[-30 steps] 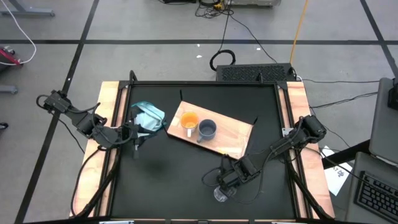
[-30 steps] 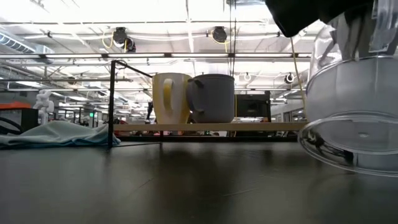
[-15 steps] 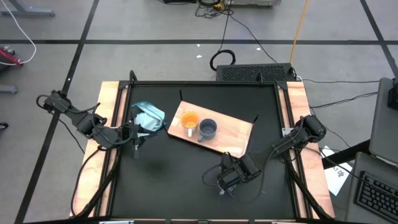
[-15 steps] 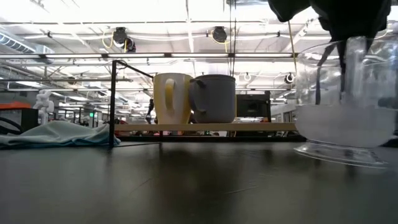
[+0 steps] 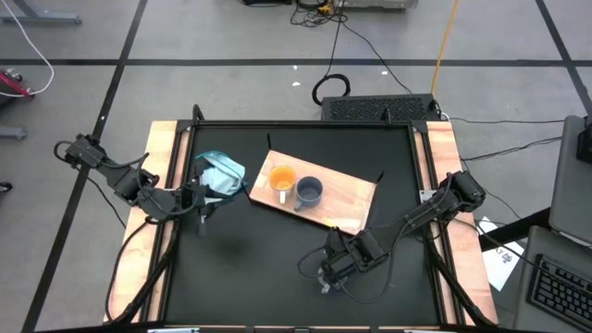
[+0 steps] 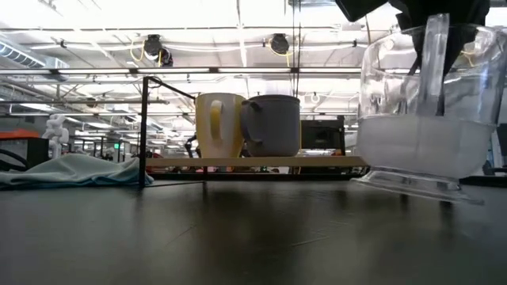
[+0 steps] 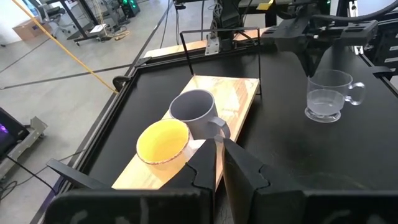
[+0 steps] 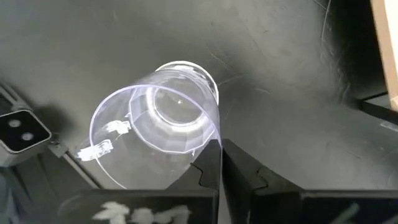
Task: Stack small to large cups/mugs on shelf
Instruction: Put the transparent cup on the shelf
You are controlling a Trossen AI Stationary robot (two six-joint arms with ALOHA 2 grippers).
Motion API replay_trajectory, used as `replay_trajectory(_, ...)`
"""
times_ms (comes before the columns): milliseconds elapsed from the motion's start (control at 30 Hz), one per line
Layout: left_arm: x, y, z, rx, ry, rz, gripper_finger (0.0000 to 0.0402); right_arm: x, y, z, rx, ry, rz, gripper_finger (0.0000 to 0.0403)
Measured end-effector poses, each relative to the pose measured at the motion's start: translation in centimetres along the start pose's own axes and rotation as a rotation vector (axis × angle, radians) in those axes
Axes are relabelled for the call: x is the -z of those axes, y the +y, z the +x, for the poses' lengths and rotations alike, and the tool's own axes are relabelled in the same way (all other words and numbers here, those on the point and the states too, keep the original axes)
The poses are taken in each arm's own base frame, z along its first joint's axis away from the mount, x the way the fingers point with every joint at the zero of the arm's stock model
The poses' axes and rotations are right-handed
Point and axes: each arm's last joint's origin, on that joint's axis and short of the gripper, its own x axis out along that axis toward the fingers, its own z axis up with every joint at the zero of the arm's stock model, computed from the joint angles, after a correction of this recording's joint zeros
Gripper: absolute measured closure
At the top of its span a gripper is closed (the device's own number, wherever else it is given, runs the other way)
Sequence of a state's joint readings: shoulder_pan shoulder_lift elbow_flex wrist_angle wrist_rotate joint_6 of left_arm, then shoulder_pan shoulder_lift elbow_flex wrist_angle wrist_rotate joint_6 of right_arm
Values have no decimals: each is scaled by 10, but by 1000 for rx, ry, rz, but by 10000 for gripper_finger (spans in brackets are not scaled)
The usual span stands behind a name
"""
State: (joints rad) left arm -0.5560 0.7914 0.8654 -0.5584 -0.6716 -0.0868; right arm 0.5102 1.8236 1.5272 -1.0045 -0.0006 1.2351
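The clear glassy cup (image 6: 420,119) is near the table's near right, under my right gripper (image 5: 326,275), which is shut on it. It also shows in the left wrist view (image 7: 325,96). The orange mug (image 5: 281,178) and the blue-grey mug (image 5: 308,191) stand side by side on their bases on the light-wood shelf (image 5: 350,202). My left gripper (image 5: 203,205) is shut and empty at the table's left, beside the teal cloth. My right gripper pinches the clear cup's wall at the rim (image 8: 214,134), on the side away from its handle (image 8: 102,142). One finger (image 6: 432,55) is inside the cup and one is outside. The fingers come from above, pointing down. The cup hangs nearly upright, tilted a little, its base just off the tabletop.
The teal cloth (image 5: 222,173) lies bunched at the far left, beside the shelf's end. A dark bracket frame (image 6: 144,131) stands at that end of the shelf. Bare black tabletop (image 5: 250,268) lies between the shelf and the near edge.
My right gripper has carried the clear cup a little away from the near edge and toward the table's left. The cup has turned from strongly tipped to nearly upright.
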Motion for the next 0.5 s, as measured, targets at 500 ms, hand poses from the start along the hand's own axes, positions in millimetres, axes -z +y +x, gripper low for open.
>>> replay_trajectory(500, 5, 0, 0, -3, 42, 8, 371, -3, 3, 0, -25, -57, -43, 315)
